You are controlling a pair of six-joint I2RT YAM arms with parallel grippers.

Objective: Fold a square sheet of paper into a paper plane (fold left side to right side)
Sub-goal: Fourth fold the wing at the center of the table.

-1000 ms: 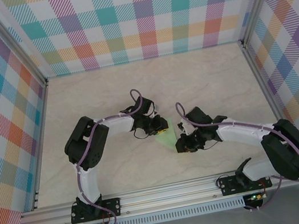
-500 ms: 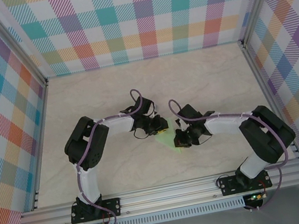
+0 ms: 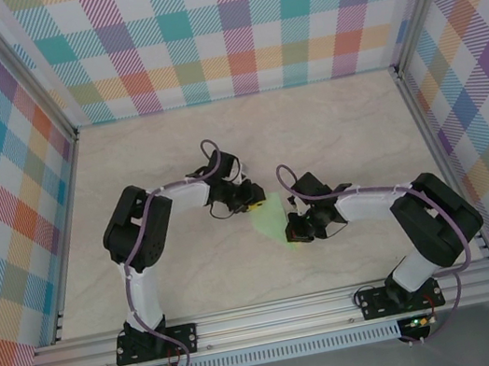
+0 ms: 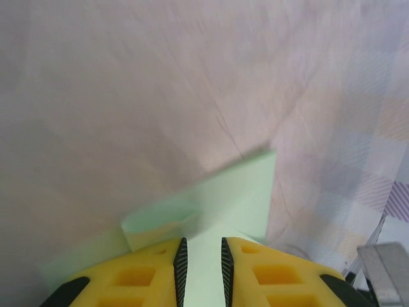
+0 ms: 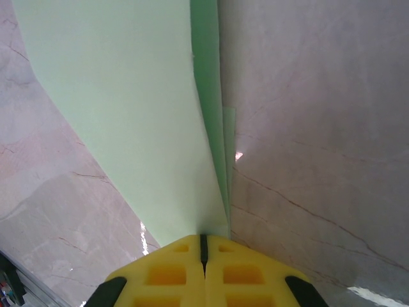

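Lying mid-worktop point(image 3: 339, 128) btwn the two arms, the pale green sheet of paper point(image 3: 269, 221) is partly folded, w/ a flap edge lifted near the left claw point(image 3: 253, 206). The right claw point(image 3: 293, 229) is pressed tight together and pinching the sheet's near-right end, its layered edges running straight into the seam btwn the yellow fingers point(image 5: 166, 272). The left claw sits at the sheet's far-left corner, pads point(image 4: 181, 268) a slit apart w/ green showing in the gap; prob. resting on it rather than nipping it, hard to tell.
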